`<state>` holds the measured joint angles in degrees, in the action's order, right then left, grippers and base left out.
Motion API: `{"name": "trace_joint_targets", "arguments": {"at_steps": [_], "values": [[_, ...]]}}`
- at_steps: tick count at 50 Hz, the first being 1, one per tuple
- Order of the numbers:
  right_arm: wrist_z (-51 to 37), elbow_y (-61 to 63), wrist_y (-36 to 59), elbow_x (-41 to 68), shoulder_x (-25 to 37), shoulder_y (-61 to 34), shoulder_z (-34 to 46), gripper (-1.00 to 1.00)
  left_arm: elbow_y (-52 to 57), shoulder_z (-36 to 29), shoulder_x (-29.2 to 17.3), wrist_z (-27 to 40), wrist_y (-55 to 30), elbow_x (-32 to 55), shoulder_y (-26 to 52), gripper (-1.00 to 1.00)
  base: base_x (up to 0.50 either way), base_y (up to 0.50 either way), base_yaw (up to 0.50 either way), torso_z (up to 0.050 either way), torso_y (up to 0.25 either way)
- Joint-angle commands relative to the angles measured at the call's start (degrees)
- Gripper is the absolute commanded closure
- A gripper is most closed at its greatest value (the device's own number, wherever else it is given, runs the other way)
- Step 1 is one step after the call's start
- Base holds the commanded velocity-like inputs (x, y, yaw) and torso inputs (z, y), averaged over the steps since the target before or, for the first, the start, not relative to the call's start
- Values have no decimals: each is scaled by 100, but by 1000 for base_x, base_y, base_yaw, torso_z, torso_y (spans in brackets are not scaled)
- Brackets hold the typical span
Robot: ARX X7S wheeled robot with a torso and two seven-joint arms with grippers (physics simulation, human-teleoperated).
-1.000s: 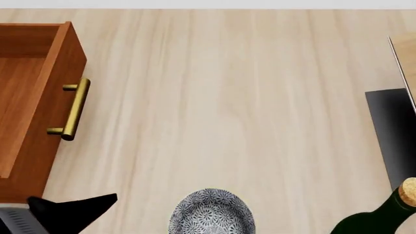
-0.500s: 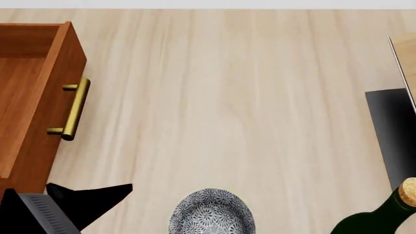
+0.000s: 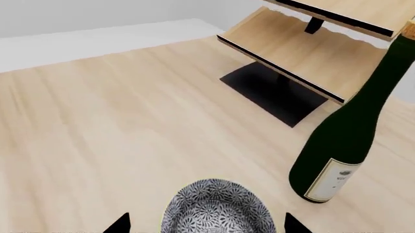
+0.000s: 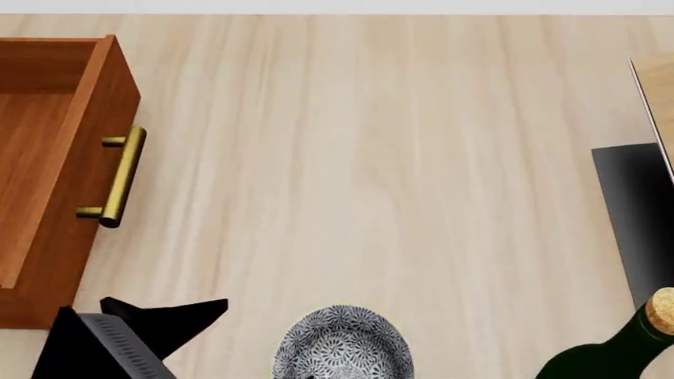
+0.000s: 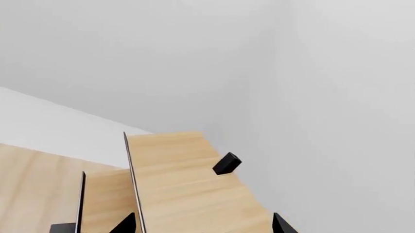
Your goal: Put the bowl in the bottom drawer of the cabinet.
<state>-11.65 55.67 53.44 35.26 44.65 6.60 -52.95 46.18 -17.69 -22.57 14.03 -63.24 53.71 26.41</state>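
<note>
Pale wood worktop (image 4: 400,158) under plain grey-white walls.
One bowl (image 4: 343,345) sits just beside the left tool (image 3: 206,224), between its spread, empty fingertips; one open bottom drawer (image 4: 53,174), one bottle (image 3: 353,141), one rack (image 3: 311,53). The right tool (image 5: 202,222) seems open, holding nothing.

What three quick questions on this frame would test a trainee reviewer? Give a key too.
1. True or false: the bowl already lies in the bottom drawer.
2. Which gripper is nearest the bowl: A left, B right?
3. What stands right of the bowl in the head view?

Key:
1. False; it sits on the worktop, drawer open.
2. A, the left gripper.
3. A dark green bottle.
</note>
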Motion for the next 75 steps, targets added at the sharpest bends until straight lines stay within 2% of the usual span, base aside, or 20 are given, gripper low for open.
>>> {"name": "trace_joint_targets", "arguments": {"at_steps": [1, 26, 49, 58, 75], "values": [[7, 2, -25, 19, -5, 56, -65, -100, -373, -413, 21, -278, 407, -533, -103, -100, 0, 0, 0, 0, 0], [-13, 123, 50, 189, 2, 176, -332, -100, -2165, -791, 185, -890, 1254, -1348, 217, -100, 0, 0, 0, 0, 0], [-119, 157, 71, 357, 51, 247, -459, -100, -2664, -983, 369, -1032, 1286, -1393, 532, -100, 0, 0, 0, 0, 0], [-217, 152, 75, 429, 114, 257, -425, -100, -2739, -1082, 410, -1058, 1330, -1412, 495, -100, 0, 0, 0, 0, 0], [-285, 189, 53, 552, 107, 372, -519, -100, -3289, -1327, 410, -1185, 1835, -1681, -65, -100, 0, 0, 0, 0, 0]]}}
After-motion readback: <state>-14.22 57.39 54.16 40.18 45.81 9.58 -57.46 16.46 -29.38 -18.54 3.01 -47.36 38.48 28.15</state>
